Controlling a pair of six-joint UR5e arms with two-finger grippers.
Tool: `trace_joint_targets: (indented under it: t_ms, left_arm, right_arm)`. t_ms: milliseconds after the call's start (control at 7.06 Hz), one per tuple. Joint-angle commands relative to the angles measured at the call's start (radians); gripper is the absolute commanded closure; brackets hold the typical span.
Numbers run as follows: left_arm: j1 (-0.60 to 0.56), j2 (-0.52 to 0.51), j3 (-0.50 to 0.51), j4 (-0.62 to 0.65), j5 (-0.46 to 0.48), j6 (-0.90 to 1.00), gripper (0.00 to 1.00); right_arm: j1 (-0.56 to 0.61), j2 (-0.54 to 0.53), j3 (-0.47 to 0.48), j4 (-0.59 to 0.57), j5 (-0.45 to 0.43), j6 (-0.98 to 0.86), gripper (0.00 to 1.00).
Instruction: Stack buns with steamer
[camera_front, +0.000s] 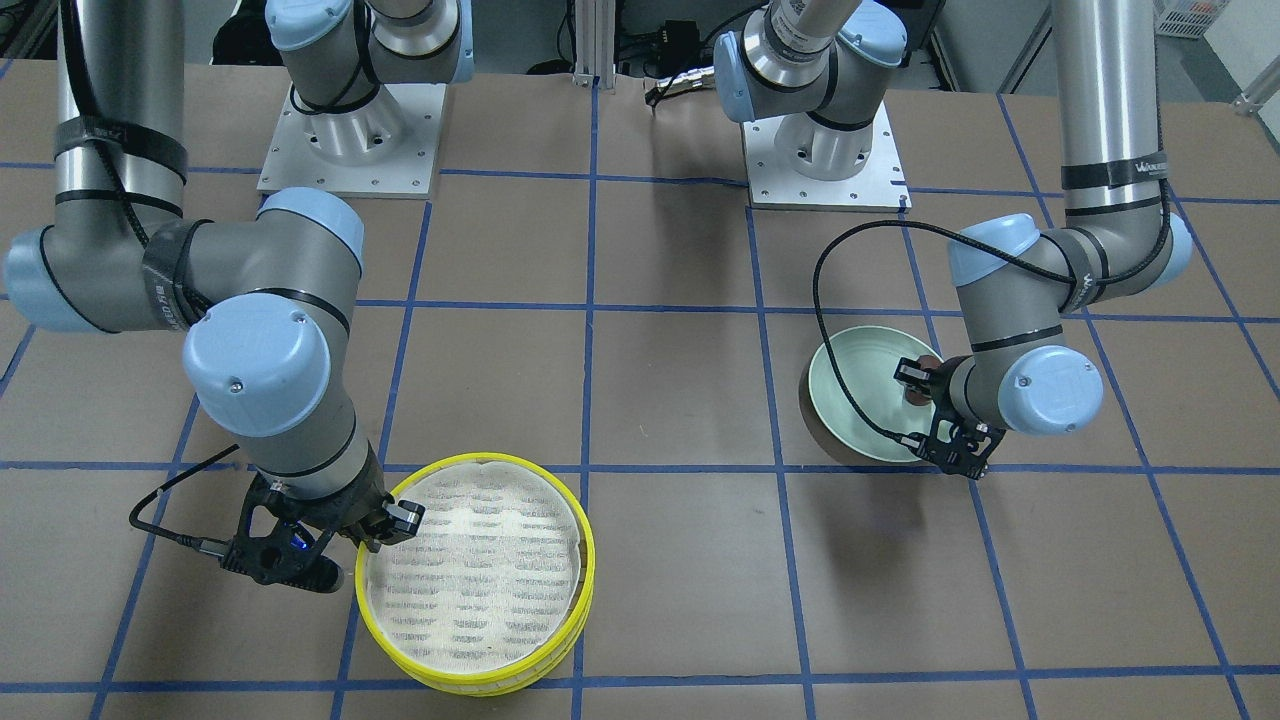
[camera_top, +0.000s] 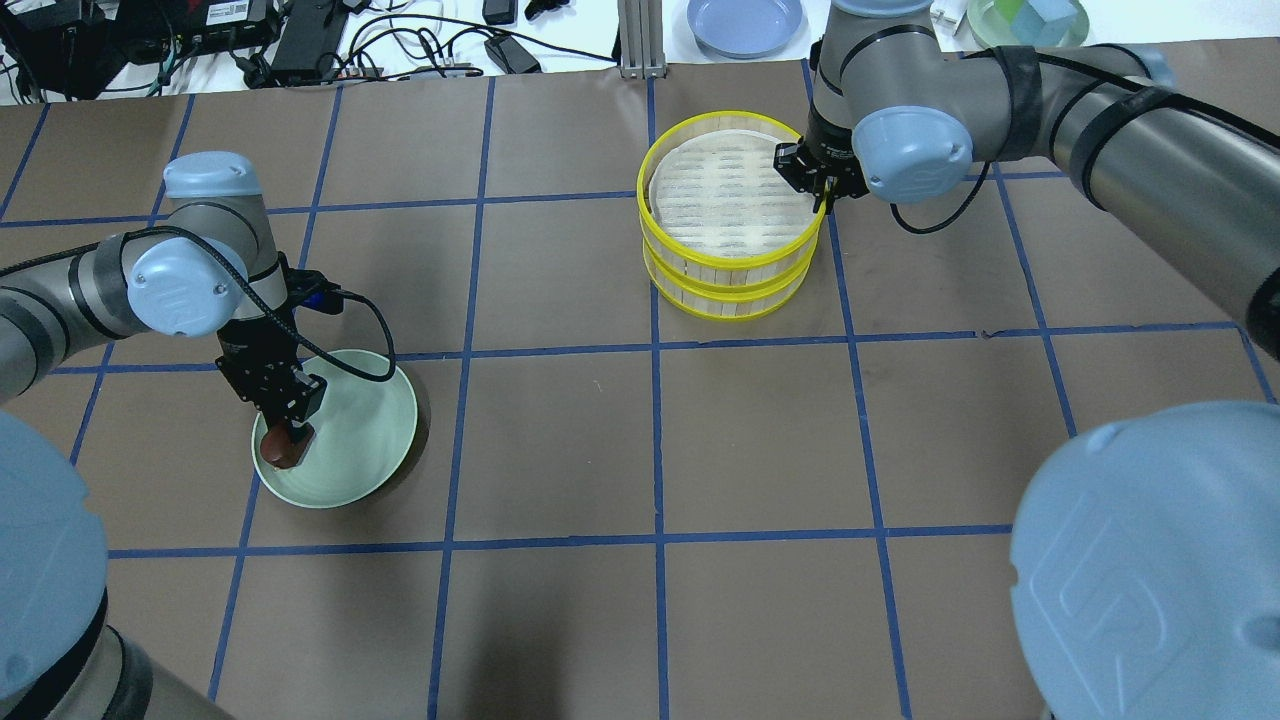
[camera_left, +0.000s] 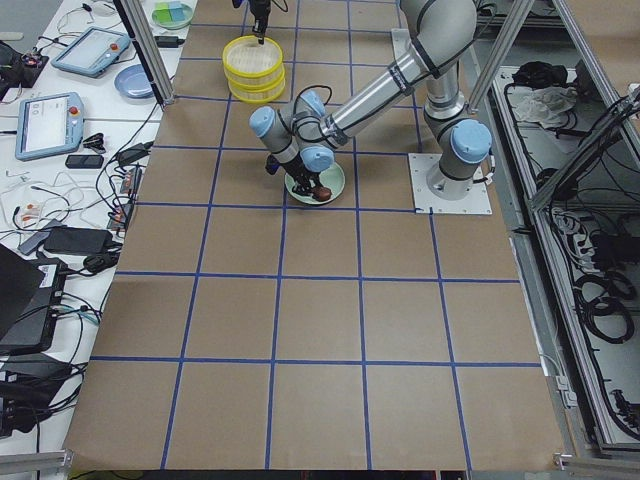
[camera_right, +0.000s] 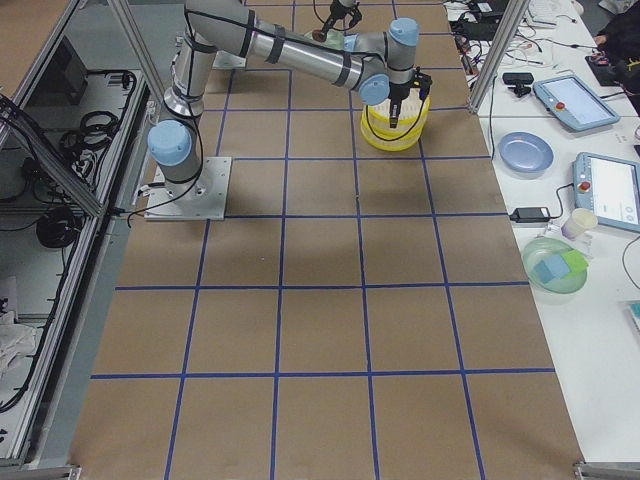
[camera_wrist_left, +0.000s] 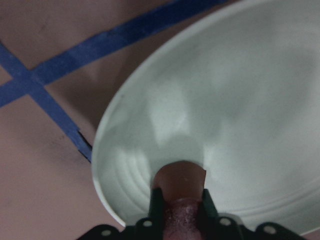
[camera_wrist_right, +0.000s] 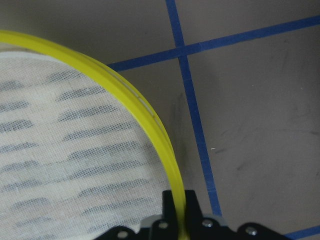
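Two yellow-rimmed steamer trays are stacked, the upper tray (camera_top: 730, 262) on the lower tray (camera_top: 730, 306); the stack also shows in the front view (camera_front: 470, 463). My right gripper (camera_top: 822, 195) is shut on the upper tray's yellow rim (camera_wrist_right: 150, 122), one finger on each side. The white mesh floor is bare. The dark reddish-brown bun (camera_top: 282, 454) is over the pale green plate (camera_top: 370, 420) near its rim. My left gripper (camera_top: 288, 435) is closing on the brown bun (camera_wrist_left: 179, 181). The cream-white bun is hidden.
Blue tape lines grid the brown table. The two arm bases (camera_front: 350, 150) (camera_front: 825, 150) stand at the robot's side. A blue plate (camera_top: 745, 22), a green bowl (camera_top: 1025, 15) and cables lie beyond the far edge.
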Motion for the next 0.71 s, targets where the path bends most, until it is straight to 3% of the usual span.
trace_joint_targets:
  t_ms: [0,283,425,566]
  left_arm:
    - [-0.002,0.007,0.034,0.010,-0.090,-0.005,1.00]
    - [-0.005,0.013,0.100,0.011,-0.132,-0.034,1.00]
    - [-0.020,0.028,0.142,0.010,-0.202,-0.071,1.00]
    - [-0.048,0.030,0.189,0.011,-0.271,-0.168,1.00]
  right_arm:
    - [0.000,0.003,0.009,0.006,-0.004,-0.001,0.83]
    - [0.000,0.003,0.015,0.005,-0.009,-0.001,0.79]
    - [0.000,0.001,0.016,0.000,-0.012,0.008,0.70]
    - [0.000,0.000,0.015,-0.002,-0.015,0.006,0.46]
